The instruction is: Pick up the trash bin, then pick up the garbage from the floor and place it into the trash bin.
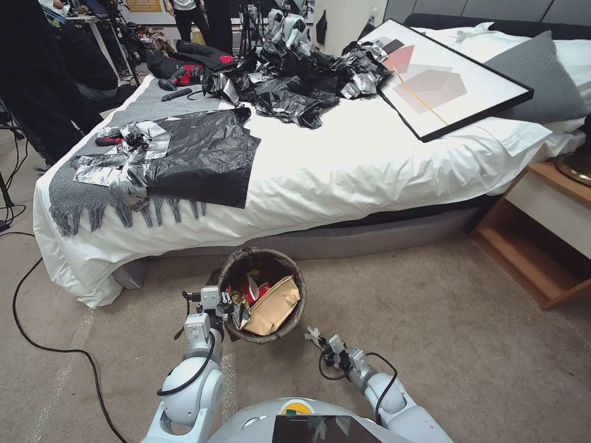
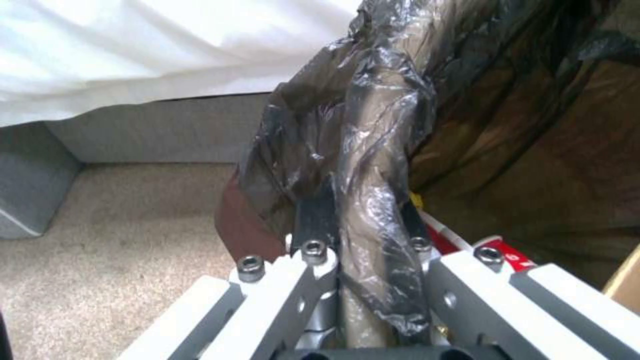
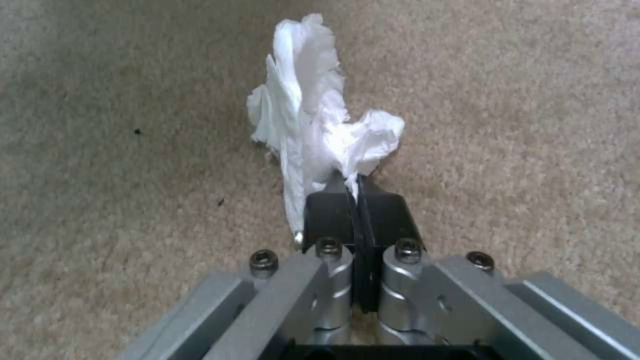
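The left gripper (image 1: 225, 303) held the bin (image 1: 289, 329) by its left rim, fingers (image 2: 319, 220) pinching the rim and its bag liner (image 2: 373, 150), just in front of the bed (image 1: 345, 172). Inside the bin lay a tan paper bag (image 1: 274, 304), a red-and-white cup (image 1: 253, 289) and a wrapper (image 1: 237, 299). The right gripper (image 1: 315, 336), just right of the bin above the carpet (image 1: 462, 320), had its fingers (image 3: 330, 212) pressed together on a white tissue (image 3: 313, 120).
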Motion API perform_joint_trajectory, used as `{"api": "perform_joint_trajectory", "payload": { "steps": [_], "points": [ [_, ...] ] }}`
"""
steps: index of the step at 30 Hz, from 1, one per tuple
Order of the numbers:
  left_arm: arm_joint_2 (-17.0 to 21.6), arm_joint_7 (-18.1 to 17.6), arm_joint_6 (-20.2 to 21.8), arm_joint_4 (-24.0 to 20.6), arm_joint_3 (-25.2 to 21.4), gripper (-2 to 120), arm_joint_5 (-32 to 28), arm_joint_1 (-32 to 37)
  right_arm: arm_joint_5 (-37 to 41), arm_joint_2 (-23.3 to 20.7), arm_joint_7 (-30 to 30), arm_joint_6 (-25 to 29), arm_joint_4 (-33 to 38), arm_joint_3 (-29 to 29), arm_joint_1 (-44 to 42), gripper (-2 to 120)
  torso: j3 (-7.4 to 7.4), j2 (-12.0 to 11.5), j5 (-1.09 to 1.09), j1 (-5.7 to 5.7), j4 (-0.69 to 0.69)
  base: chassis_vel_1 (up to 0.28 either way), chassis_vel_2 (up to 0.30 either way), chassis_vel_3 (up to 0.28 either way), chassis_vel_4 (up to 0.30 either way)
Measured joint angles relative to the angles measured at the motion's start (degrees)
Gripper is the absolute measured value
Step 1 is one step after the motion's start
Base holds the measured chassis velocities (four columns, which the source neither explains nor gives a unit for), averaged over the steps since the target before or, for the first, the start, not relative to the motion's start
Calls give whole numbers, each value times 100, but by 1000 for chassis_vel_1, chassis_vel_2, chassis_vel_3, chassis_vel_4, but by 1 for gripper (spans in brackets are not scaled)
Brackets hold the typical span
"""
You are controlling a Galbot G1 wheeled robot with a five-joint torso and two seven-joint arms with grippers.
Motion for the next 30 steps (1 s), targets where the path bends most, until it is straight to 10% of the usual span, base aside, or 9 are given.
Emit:
{"api": "perform_joint_trajectory", "payload": {
  "steps": [30],
  "points": [
    [4,4,-16,24,-37,3,-51,-5,713,-72,1063,577,1741,578,-354,0,0,-1,2,0,-2,0,0,0,0]
  ]
}}
